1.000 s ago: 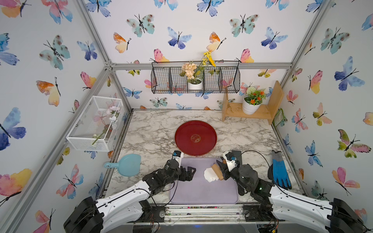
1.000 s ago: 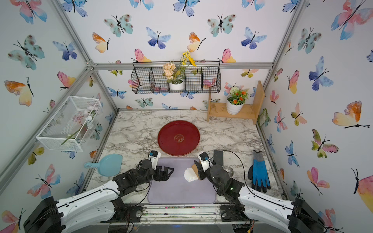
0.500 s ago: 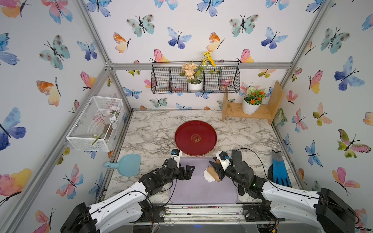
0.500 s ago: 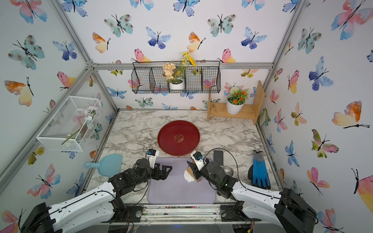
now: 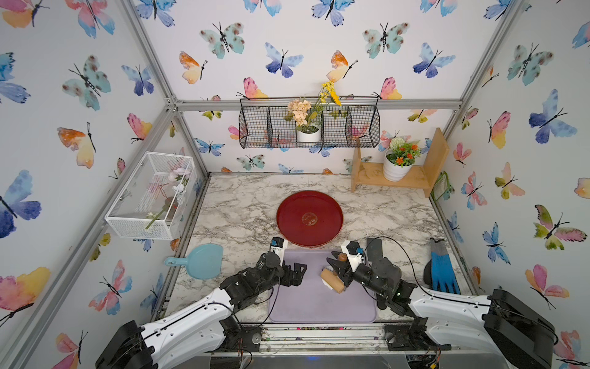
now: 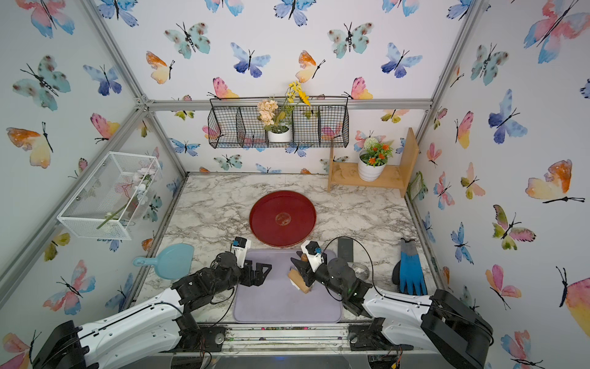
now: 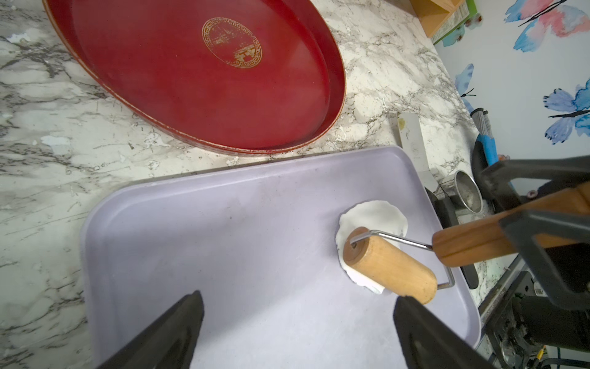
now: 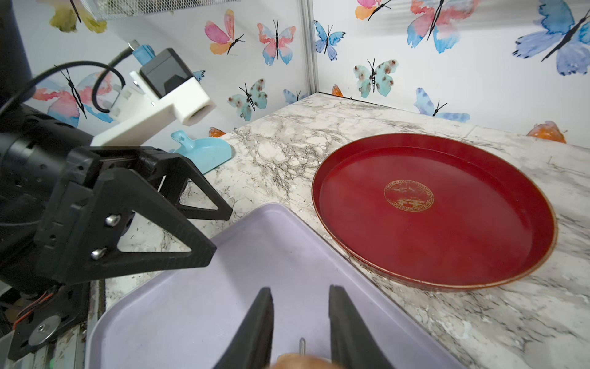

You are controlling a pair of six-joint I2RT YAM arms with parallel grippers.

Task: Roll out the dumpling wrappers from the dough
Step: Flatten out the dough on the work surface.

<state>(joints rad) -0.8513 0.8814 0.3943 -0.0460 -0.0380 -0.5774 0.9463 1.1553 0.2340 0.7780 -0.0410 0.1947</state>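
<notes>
The right gripper (image 5: 338, 268) is clamped narrow on the handle of the wooden roller (image 7: 391, 266), and the grip makes sense: held by the handle, the barrel is free to turn. That barrel sits on the dough (image 7: 373, 217), a thin white patch with a ragged edge. It lies just ahead of the gripper's fingertips, part of it hidden under the wood. Flattening looks under way, not finished.

The left gripper (image 7: 298, 297) hangs with its jaws spread wide and nothing in them. It faces the dough from across the lavender tray (image 7: 191, 223), likely waiting clear of the roller's path. Beyond both grippers lies the red tray (image 7: 159, 80), no wrapper on it yet, probably where finished discs will go.

Everything rests on a marble-patterned counter (image 5: 242, 204), boxed in by butterfly walls (image 5: 287, 64). A blue glove (image 5: 442, 271) lies off to the right gripper's outer side.
</notes>
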